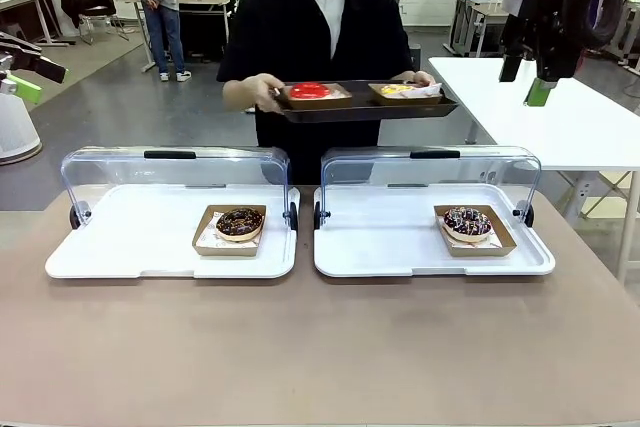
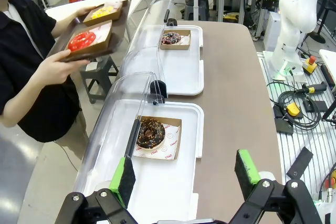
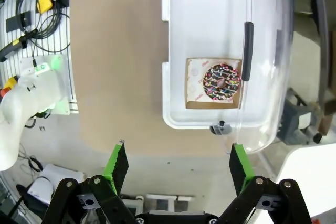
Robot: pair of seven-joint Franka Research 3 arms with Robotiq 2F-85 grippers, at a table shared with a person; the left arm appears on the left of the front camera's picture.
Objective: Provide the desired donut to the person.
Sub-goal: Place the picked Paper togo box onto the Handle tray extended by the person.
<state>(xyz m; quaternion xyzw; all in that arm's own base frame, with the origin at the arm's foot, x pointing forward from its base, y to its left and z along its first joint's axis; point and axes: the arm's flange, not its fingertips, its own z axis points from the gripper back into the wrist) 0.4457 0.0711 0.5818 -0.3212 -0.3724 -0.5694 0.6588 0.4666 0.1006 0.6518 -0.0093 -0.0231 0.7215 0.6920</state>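
The left gripper (image 2: 186,174) stood wide open and held nothing; in its wrist view its green pads (image 2: 124,178) hung above the near end of the left tray (image 2: 190,124), touching nothing. The right gripper (image 3: 178,168) was likewise spread to its full width and empty, poised high above the table edge just short of the right tray (image 3: 173,98). In the front view the right gripper (image 1: 540,75) hung well above the table (image 1: 320,347) at the upper right.

Two white trays lay side by side on the brown table, each with a clear hinged lid (image 1: 175,172) swung up and open toward the far side. The left tray held a small brown paper box (image 1: 230,231) with a chocolate donut (image 1: 240,223) covered in light sprinkles. The right tray held a similar box (image 1: 475,231) with a chocolate donut with coloured sprinkles (image 1: 467,221).

The person (image 1: 315,27) stood at the far side of the table, between the two trays, holding a dark serving tray (image 1: 365,107) in both hands at waist height. On it sat two more paper boxes: one with a red donut (image 1: 310,91), the other with a yellow donut (image 1: 397,90). The serving tray was apart from the table and from both grippers.
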